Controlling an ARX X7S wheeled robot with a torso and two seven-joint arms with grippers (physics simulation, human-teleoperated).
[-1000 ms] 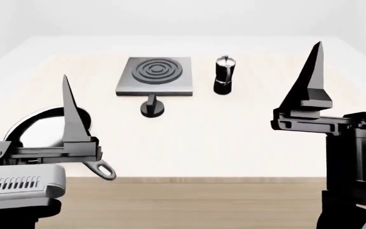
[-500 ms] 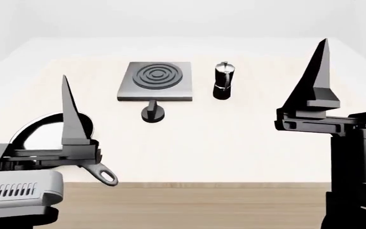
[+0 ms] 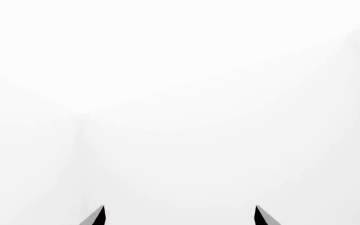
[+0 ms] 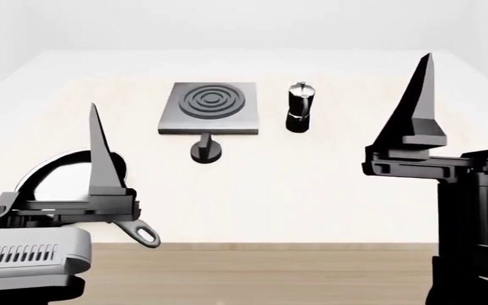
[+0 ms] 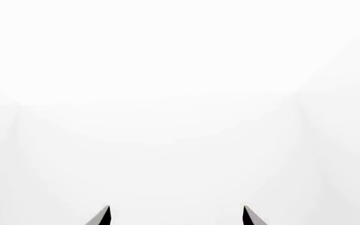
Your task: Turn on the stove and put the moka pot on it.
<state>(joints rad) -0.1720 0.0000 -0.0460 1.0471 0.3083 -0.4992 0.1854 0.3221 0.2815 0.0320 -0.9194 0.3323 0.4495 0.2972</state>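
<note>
Bright, even, shadowless render; wrist views washed-out white.

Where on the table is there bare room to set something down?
Bare tabletop lies wide open between the knob and the near edge, and right of the moka pot. It is tighter between the stove and moka pot, and around the frying pan.

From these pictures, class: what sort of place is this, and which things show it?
Probably a bare simulated kitchen tabletop: a stove slab with its knob, a moka pot beside it, and a frying pan on a pale table.
</note>
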